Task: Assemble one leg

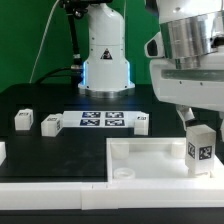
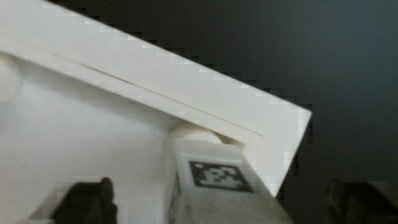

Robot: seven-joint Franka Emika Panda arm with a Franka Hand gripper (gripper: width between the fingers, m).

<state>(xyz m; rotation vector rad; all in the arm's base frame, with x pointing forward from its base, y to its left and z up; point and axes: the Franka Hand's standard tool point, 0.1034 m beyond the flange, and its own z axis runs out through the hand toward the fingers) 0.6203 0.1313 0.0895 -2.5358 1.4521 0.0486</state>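
We see the end effector (image 2: 222,208) released, its fingers (image 2: 82,200) wide of the leg (image 2: 217,172) between them. The leg stands at the tray's (image 2: 107,110) corner.

Large white tray-like panel (image 1: 150,158) directly under the claw (image 1: 199,135), round corner socket (image 1: 124,172) toward the exterior view's left of the claw, marker board (image 1: 103,121) well beyond, black table (image 1: 60,145) beneath, green backdrop (image 1: 20,50) behind.

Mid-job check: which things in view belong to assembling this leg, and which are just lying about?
In the job: small white plastic tagged leg block; open end effector; large white square tray panel.
Lying about: loose white blocks; flat white marker board.
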